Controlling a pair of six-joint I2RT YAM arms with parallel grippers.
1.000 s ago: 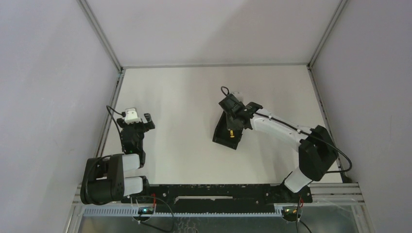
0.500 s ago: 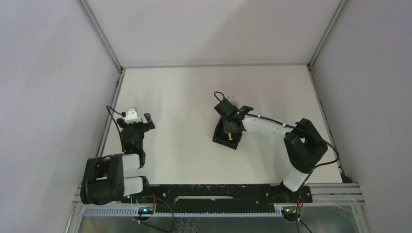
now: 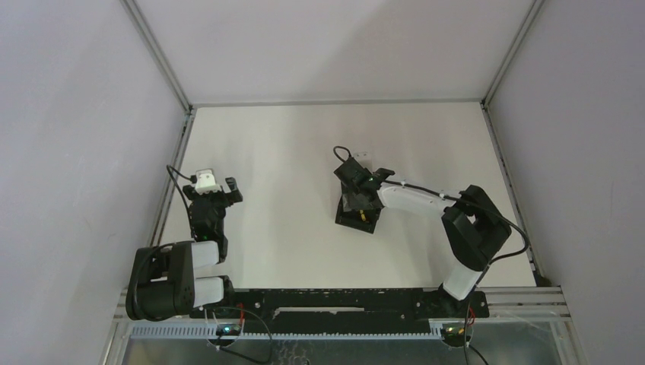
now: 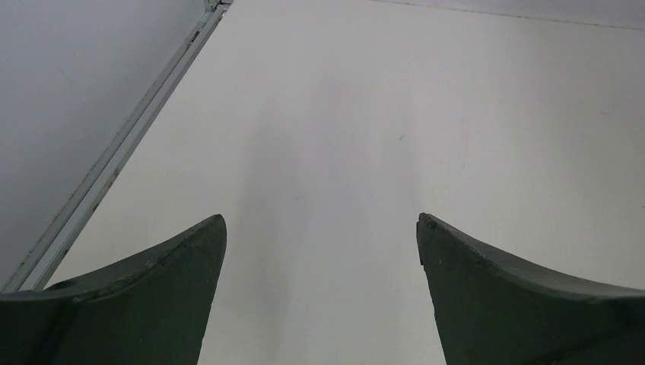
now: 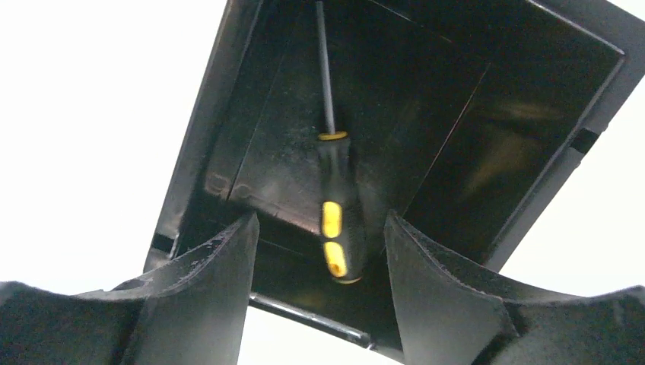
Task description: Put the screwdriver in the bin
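The left fingers [image 4: 163, 285] are cut off by the lower edge of the left wrist view, so only two dark tapered tips show. They stand spread wide apart with nothing between them but the bare white desk [image 4: 380, 114]. In the top view the left arm is folded back close to its base at the left edge of the desk [image 3: 289, 144], and the left fingers [image 3: 228, 185] point away from the base, low over the surface.

Towards the middle of the desk, the small black plastic open-topped bin [image 3: 348, 218] is largely covered in the top view by the right arm, which reaches out leftwards with its wrist bent down over it. Of the small black-and-yellow-handled screwdriver [image 3: 363, 216], only a speck of yellow shows there.

The right wrist view is clearer. The right fingers [image 5: 205, 289] are parted, grip nothing and hang just above the bin's near end. The screwdriver [image 5: 338, 220] lies inside the bin [image 5: 487, 99] on its floor, with the handle between the two tips and clear of both. Its thin metal shaft runs to the far end, where the picture's upper edge cuts off its tip.
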